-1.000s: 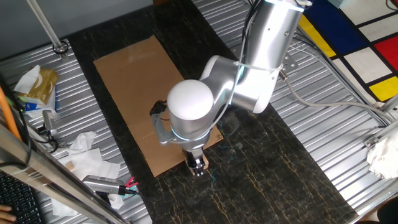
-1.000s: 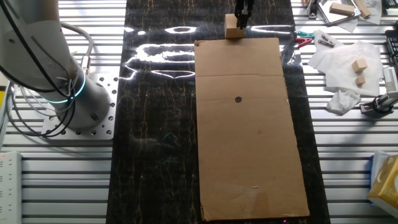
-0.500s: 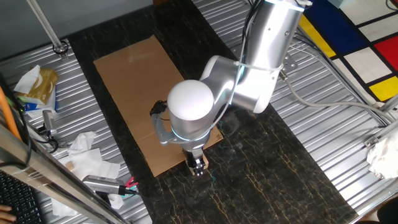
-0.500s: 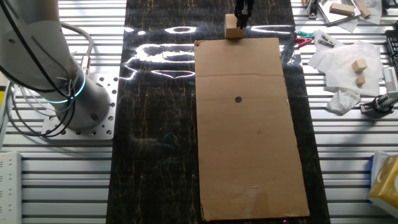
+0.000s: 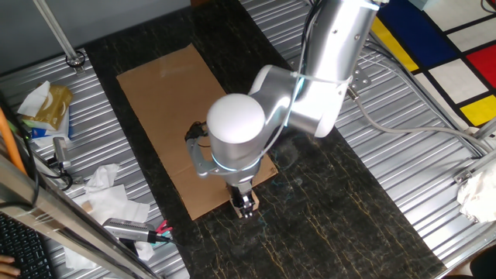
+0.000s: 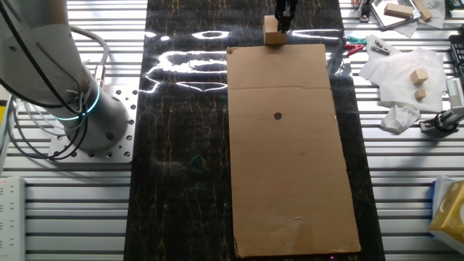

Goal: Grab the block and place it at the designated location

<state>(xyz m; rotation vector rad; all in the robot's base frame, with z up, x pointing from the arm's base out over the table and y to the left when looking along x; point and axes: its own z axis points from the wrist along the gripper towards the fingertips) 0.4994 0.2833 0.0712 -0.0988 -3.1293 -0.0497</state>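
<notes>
Dark marbled table (image 6: 181, 181) carries a brown cardboard sheet (image 6: 290, 188) marked with a black dot (image 6: 278, 116). Beyond the sheet's far edge, well apart from the dot, the tool (image 6: 285, 25) pinches the block (image 6: 272, 30). Crumpled paper (image 6: 399, 72) and spare blocks lie aside.

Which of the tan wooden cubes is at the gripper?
The block at the top edge of the cardboard sheet, right at the gripper. The two smaller cubes lie on white paper off to the right.
</notes>
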